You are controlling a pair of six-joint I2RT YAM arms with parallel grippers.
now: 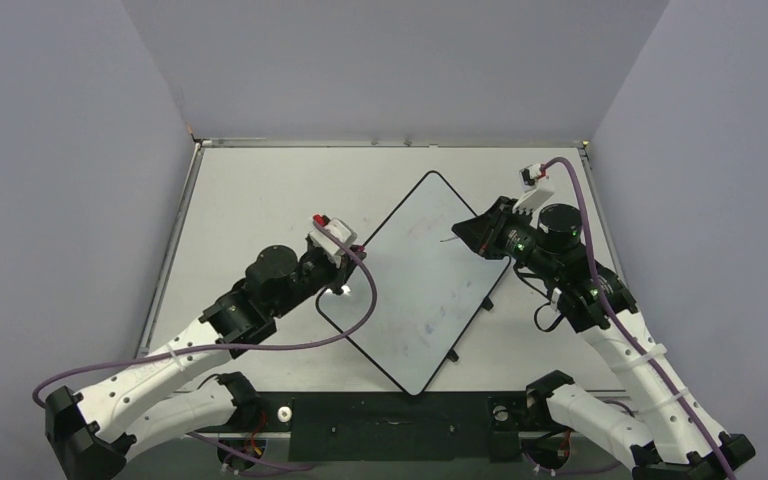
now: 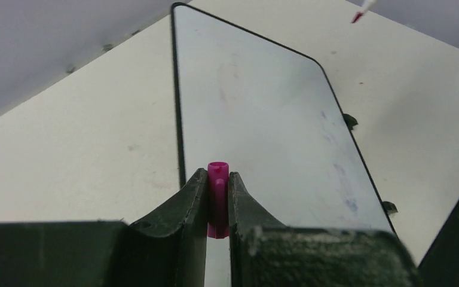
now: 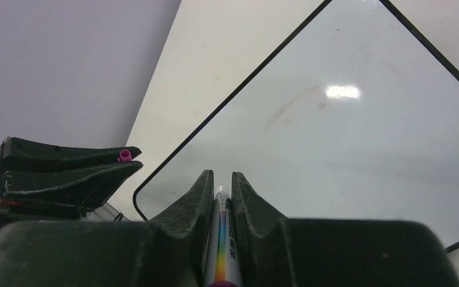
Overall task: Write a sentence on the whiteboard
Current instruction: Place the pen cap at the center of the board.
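Whiteboard point(image 1: 415, 285) lies flat on the table point(image 1: 250, 200) between both grippers, its long axis slanting from near left to far right. At its left rim the left gripper point(image 2: 218, 173) pinches a magenta cap point(image 2: 218, 182); over its right edge the right gripper point(image 3: 222, 179) clamps a marker point(image 3: 224, 239).

Light: even, soft, overhead
Glare: bright lamp patch on the whiteboard point(image 3: 346, 149)
Blur: wrist-view foregrounds soft
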